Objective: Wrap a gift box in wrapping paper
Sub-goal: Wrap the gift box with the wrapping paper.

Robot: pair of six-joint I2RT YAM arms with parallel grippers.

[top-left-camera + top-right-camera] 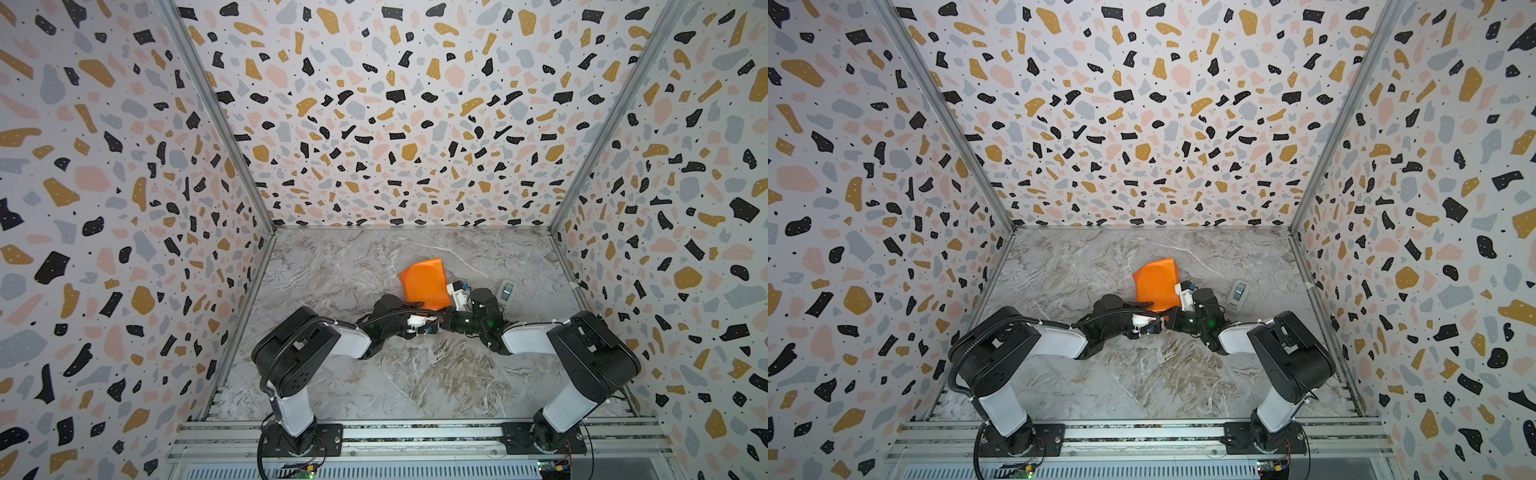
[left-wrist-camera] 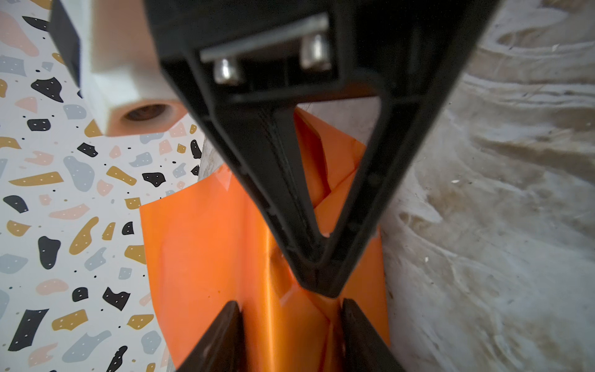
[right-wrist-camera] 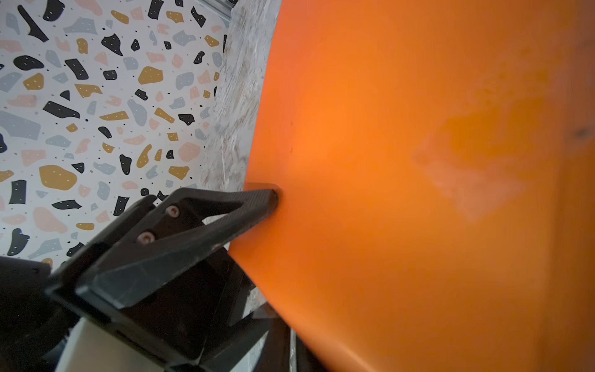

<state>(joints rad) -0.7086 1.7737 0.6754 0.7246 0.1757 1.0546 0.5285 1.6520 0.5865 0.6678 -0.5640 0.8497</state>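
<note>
The wrapping paper [image 1: 424,282] [image 1: 1156,282] shows its glossy orange face, folded into a small parcel at mid-table. The gift box is hidden inside it. Both arms meet at the parcel's near edge. In the left wrist view my left gripper [image 2: 291,302] holds the creased wrapping paper [image 2: 206,257] between its two black fingers. My right gripper [image 2: 318,285] comes in from the opposite side, shut, its tip pinching a fold where the creases meet. In the right wrist view the wrapping paper [image 3: 402,161] covers my right jaws, and one of the left gripper's fingers [image 3: 254,201] presses its side.
A small grey-white device [image 1: 506,292] [image 1: 1238,294] lies on the marble table [image 1: 415,374], right of the parcel and close to the right wrist. Terrazzo-patterned walls [image 1: 124,208] enclose the table on three sides. The arm bases sit on a rail at the near edge.
</note>
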